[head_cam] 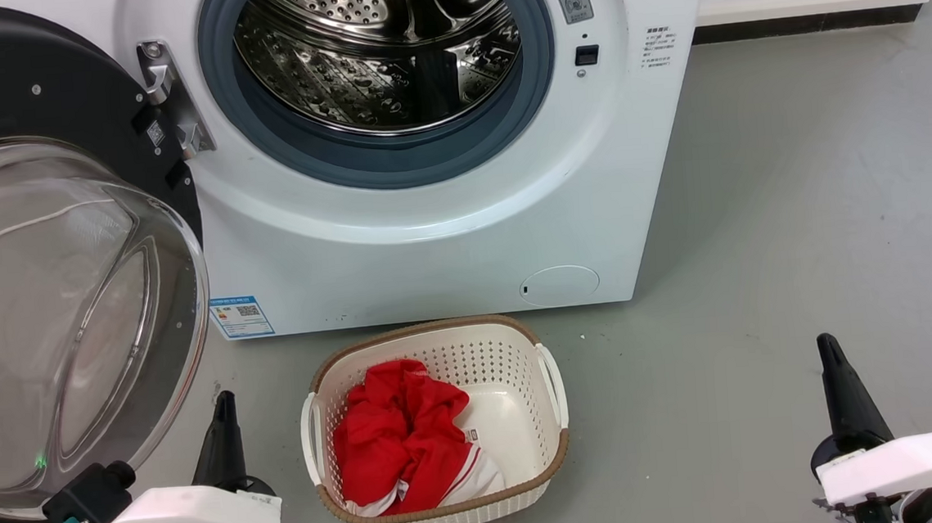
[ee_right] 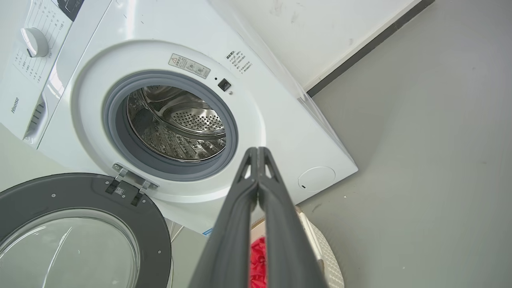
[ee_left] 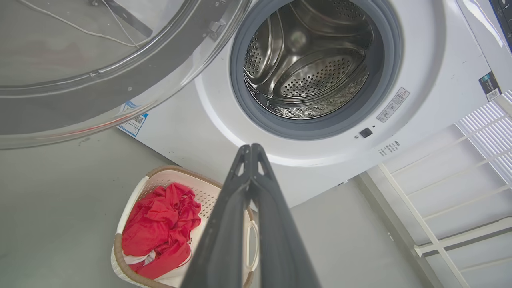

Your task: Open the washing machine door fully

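The white washing machine [head_cam: 432, 247] fills the top of the head view, its steel drum [head_cam: 377, 46] exposed inside the grey-blue ring. The washing machine door [head_cam: 50, 290], black-rimmed with a bulging clear glass bowl, stands swung wide out to the left on its hinge [head_cam: 167, 94]; it shows again as the door [ee_left: 92, 64] and door [ee_right: 80, 236]. My left gripper [head_cam: 223, 403] is shut and empty, low at the left beside the door's lower edge, not touching it. My right gripper [head_cam: 829, 347] is shut and empty at the lower right, far from the machine.
A cream perforated laundry basket [head_cam: 551, 370] with red and white clothes [head_cam: 400, 438] stands on the grey floor right in front of the machine, between my two arms. A white wall with a dark skirting runs at the back right. A white rack [ee_left: 460, 192] stands right of the machine.
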